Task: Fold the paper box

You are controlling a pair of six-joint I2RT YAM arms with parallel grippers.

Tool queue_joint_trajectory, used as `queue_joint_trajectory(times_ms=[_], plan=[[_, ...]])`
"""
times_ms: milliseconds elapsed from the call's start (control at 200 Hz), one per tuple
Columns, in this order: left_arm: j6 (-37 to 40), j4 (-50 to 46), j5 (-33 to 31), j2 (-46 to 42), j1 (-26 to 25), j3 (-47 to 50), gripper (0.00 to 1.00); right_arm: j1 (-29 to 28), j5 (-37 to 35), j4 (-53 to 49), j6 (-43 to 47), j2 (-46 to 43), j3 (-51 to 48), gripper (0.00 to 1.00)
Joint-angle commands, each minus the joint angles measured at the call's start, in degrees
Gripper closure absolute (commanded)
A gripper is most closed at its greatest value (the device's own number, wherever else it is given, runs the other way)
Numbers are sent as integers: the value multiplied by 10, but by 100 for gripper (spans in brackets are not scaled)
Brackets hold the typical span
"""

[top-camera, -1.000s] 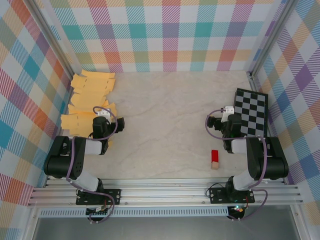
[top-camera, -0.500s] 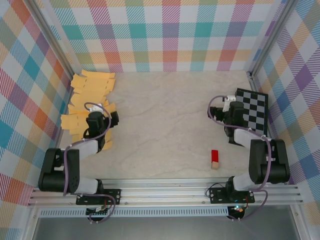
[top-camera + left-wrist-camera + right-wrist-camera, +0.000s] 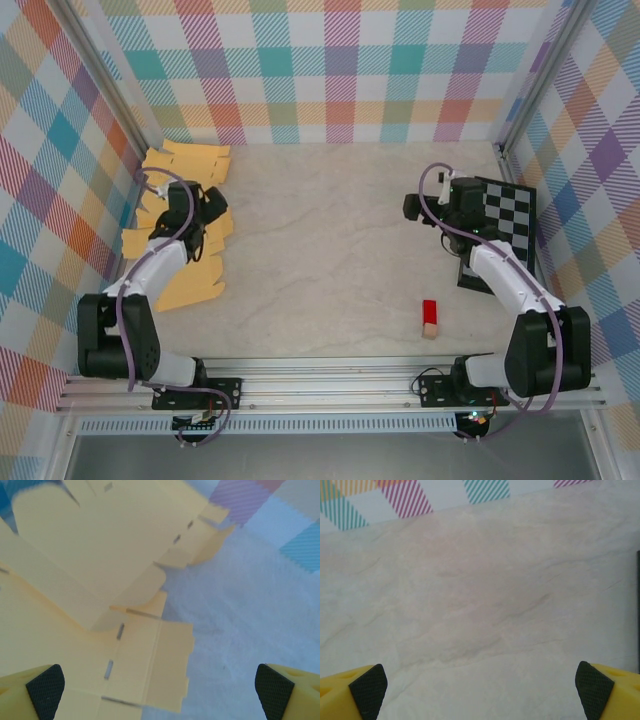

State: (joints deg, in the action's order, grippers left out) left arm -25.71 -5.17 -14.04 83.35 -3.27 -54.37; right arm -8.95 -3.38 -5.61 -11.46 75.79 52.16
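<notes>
Across the table (image 3: 330, 260), both arms have stretched forward, the left over the flat yellow paper box blanks (image 3: 190, 160) heaped by the left wall. Both the left gripper (image 3: 160, 685) and right gripper (image 3: 480, 685) gape empty; a pickup looks next, folding unstarted.

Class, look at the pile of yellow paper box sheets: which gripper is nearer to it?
Left. The left gripper hangs over the pile of yellow sheets; the right gripper is across the table, next to the checkerboard.

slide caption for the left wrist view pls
Open left jaws above flat yellow box blanks lying on the pale table.
</notes>
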Motion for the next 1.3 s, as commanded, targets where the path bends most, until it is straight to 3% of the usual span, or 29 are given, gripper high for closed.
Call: queue_joint_trajectory(times_ms=[0, 185, 520, 685, 810, 1050, 1125, 1295], plan=[[-19, -136, -33, 46, -46, -38, 0, -19, 3, -62, -15, -13, 23, 0], [-2, -225, -113, 161, -79, -127, 0, -36, 6, -73, -25, -18, 24, 0], [35, -279, -134, 305, -87, -262, 10, -48, 32, -85, -53, -52, 20, 0], [52, -298, -139, 352, -86, -326, 31, -58, 49, -77, -61, -64, 18, 0], [37, -373, -173, 399, -86, -391, 51, -68, 56, -88, -62, -78, 20, 0], [18, -393, -170, 412, -86, -407, 80, -77, 70, -111, -68, -135, 12, 0], [19, -402, -161, 420, -85, -414, 100, -77, 72, -119, -68, -154, 9, 0], [-1, -392, -143, 372, -92, -381, 100, -78, 72, -144, -60, -185, 16, 0]])
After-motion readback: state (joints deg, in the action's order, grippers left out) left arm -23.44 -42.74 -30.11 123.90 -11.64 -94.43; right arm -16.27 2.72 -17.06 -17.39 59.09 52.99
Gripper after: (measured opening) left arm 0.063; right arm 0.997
